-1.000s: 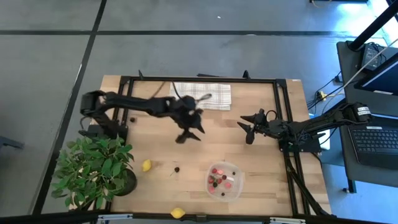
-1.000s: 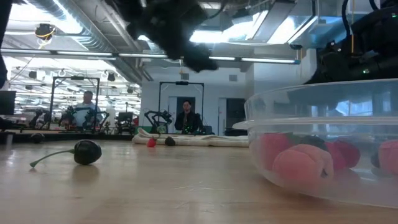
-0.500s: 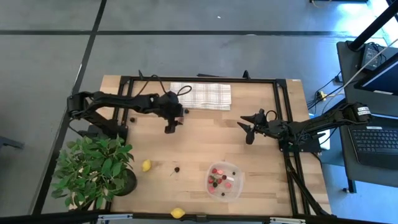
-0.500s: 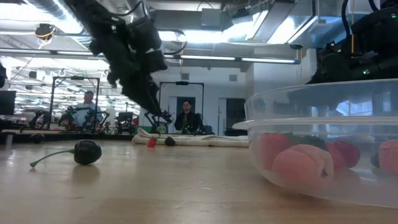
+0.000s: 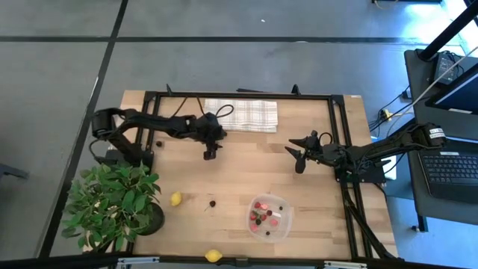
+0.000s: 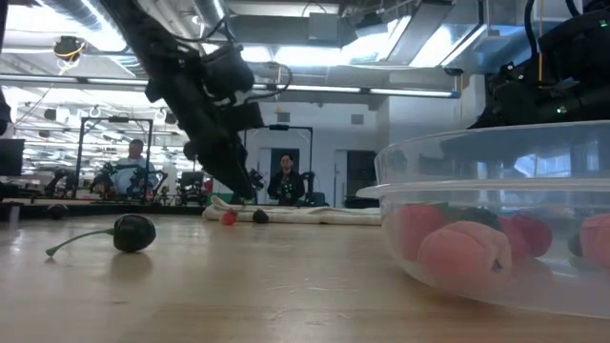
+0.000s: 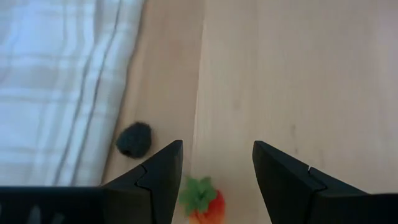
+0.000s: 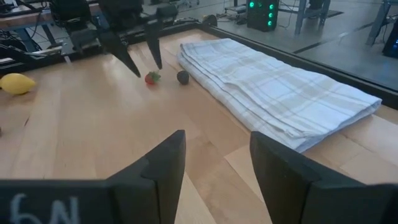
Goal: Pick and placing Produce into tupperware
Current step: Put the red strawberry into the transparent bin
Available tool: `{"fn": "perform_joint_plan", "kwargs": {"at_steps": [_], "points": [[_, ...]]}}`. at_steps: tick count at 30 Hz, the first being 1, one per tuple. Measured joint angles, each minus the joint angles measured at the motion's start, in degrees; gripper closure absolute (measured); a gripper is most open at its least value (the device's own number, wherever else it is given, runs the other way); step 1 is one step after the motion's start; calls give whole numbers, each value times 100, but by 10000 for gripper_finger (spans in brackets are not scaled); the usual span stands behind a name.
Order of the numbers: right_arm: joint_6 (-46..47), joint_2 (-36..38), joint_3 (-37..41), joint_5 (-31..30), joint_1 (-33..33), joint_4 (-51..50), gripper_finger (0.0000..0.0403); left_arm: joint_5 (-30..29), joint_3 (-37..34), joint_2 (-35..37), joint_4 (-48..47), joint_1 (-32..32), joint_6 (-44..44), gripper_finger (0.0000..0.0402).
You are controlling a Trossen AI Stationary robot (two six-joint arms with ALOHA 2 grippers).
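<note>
My left gripper [image 7: 217, 149] hangs open, slanting down, just above a small red piece with a green top [image 7: 202, 202]. That piece lies on the wood beside a dark berry [image 7: 134, 138], both at the near edge of the checked cloth [image 7: 62, 81]. Nothing is between the fingers. In the high view this gripper [image 5: 210, 155] is at the far middle-left of the table. The clear tupperware [image 5: 269, 217] sits near the front edge, with several red and dark pieces inside. A dark cherry [image 5: 213, 202] and two lemons [image 5: 176, 199], [image 5: 214, 255] lie loose on the table. My right gripper [image 5: 297, 158] waits open at the right.
A leafy potted plant [image 5: 112, 203] stands at the near left corner. A black frame [image 5: 239, 96] runs round the table. The folded cloth [image 5: 243, 114] lies at the far edge. Bare wood lies between the cloth and the tupperware.
My left gripper has swung from the table's middle toward the left and far edge, come down and tipped to point more steeply at the table. It now hangs over the red piece by the cloth. Its fingers have stayed apart.
</note>
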State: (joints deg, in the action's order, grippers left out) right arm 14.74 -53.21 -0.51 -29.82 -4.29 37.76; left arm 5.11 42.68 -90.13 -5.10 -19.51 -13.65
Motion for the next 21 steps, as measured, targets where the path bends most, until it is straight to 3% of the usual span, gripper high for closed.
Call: {"fn": "perform_joint_plan", "kwargs": {"at_steps": [11, 16, 21], "points": [[6, 0, 0, 0, 0, -2, 221, -33, -3, -192, 120, -8, -2, 213], [4, 0, 0, -1, 0, -2, 221, -434, 24, -175, 129, -26, -40, 213], [13, 0, 0, 0, 0, -19, 221, -460, 24, -173, -181, -73, -39, 213]]}}
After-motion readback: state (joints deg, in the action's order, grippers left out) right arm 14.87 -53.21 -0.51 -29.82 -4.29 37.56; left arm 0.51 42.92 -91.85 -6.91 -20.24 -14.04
